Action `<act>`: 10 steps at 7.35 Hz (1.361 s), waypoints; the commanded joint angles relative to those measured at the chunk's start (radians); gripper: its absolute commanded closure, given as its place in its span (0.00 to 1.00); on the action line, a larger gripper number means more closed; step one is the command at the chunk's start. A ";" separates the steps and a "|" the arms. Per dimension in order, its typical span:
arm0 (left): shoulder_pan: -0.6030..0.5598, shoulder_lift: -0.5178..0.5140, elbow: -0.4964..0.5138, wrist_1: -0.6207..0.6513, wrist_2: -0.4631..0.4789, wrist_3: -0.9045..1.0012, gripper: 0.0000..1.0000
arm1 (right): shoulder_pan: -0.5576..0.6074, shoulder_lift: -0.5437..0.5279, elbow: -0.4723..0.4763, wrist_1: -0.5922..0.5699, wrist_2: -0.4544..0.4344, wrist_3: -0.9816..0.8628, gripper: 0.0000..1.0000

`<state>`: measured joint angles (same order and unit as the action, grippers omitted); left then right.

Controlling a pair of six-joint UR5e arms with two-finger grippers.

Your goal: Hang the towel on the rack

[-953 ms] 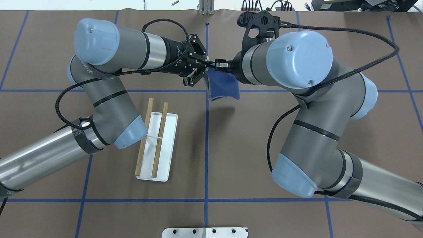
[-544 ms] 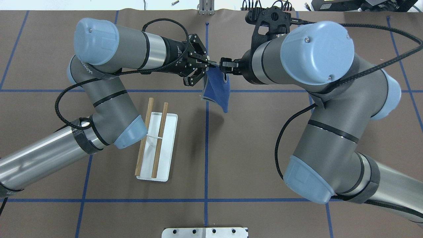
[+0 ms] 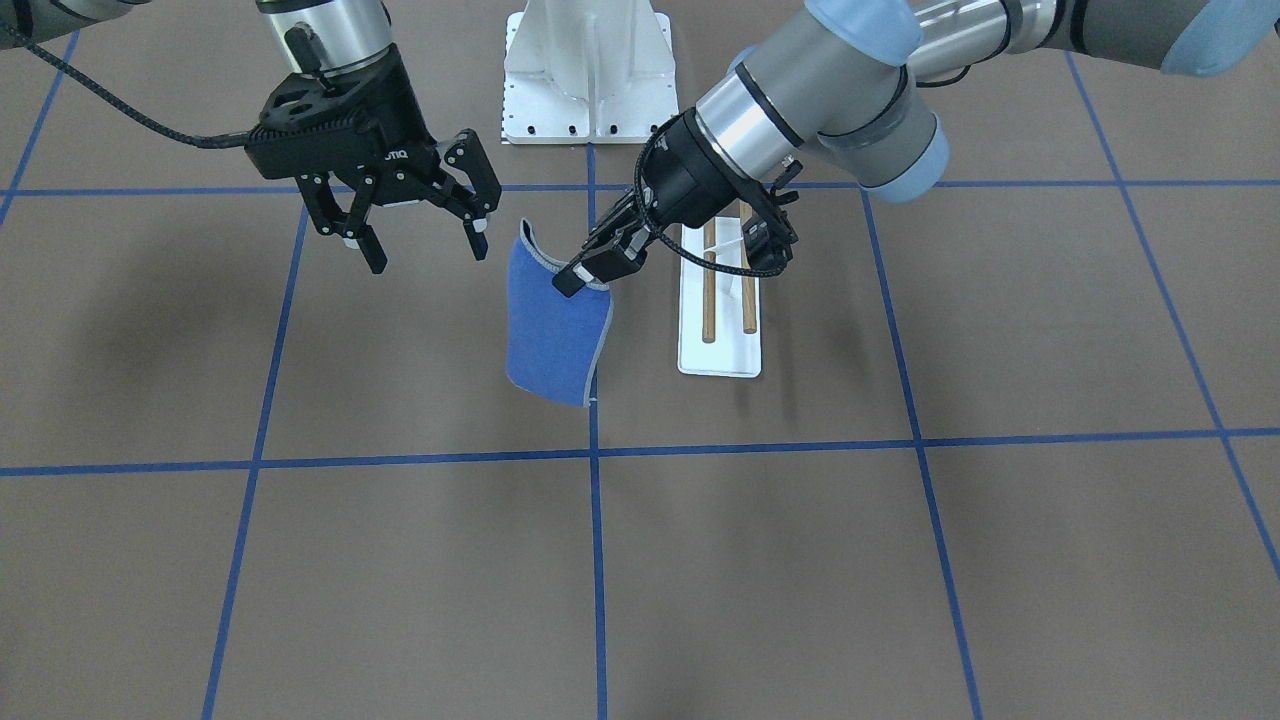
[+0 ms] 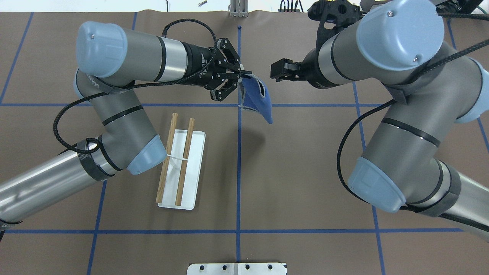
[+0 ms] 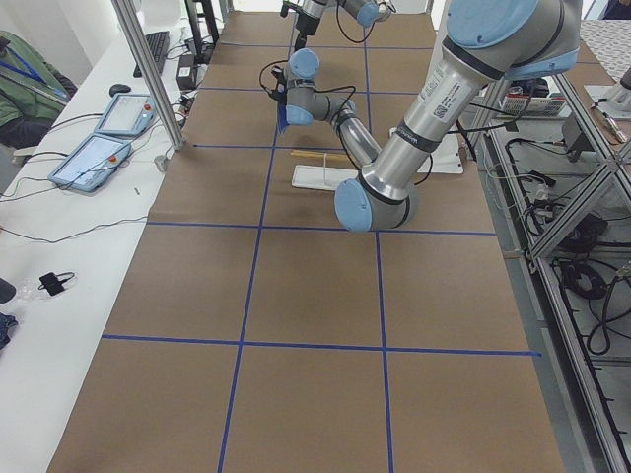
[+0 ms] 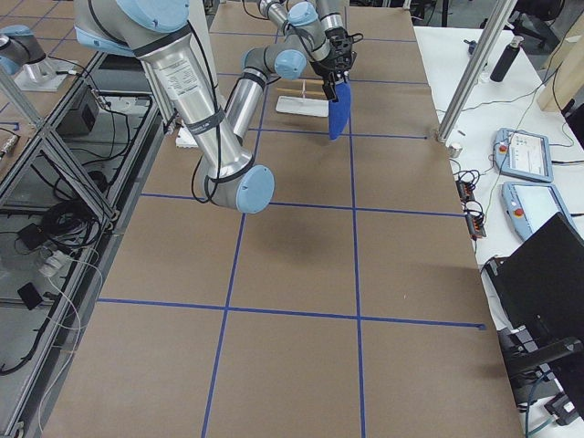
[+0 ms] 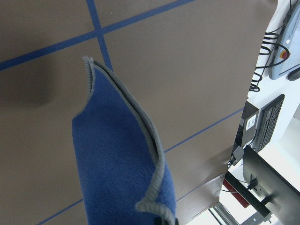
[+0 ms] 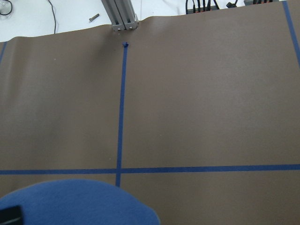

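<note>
- Left gripper (image 3: 585, 275): clenched on the top edge of the towel (image 3: 555, 325), near one corner. This is the only hold on the cloth.
- Right gripper (image 3: 425, 250): jaws spread wide and empty, just beside the towel's free upper corner but not touching it.
- Towel: hangs in the air from that single pinch, near the centre tape line. It is curled along its length, so the grey hem folds back on itself. The lower edge looks clear of the tabletop (image 3: 800, 550), judging by the shadow.
- Rack (image 3: 720, 358): upright on its white base, beside the towel on the left arm's side and apart from it. Both dowels (image 3: 708, 310) are bare. Task judged early: cloth lifted, nothing draped.
- Risk 1: with a one-point hold the cloth hangs as a narrow curl. Laid over a dowel like this it would likely bunch at one end, and its uneven weight could pull it off.
- Risk 2: the pinch is close to the hem, so a quick swing toward the rack could pull the towel free.
- Risk 3: the rack looks light. A dragging cloth, a low gripper or the left arm's own links passing over it could push or tip it.
- Risk 4: the two grippers sit near each other, so a second grasp by the right one leaves little room and they could hit each other.
</note>
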<state>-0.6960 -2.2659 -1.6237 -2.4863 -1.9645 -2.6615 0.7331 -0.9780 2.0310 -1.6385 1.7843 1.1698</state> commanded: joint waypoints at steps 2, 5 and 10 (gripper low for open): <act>0.000 0.083 -0.099 -0.005 -0.206 0.197 1.00 | 0.104 -0.005 -0.130 -0.011 0.108 -0.142 0.00; -0.008 0.173 -0.139 -0.005 -0.344 0.510 1.00 | 0.202 -0.011 -0.244 -0.010 0.202 -0.342 0.00; -0.174 0.224 -0.061 0.006 -0.563 0.955 1.00 | 0.356 -0.132 -0.310 -0.009 0.267 -0.824 0.00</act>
<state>-0.8417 -2.0468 -1.7158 -2.4811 -2.4999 -1.8066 1.0537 -1.0868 1.7421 -1.6487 2.0416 0.4608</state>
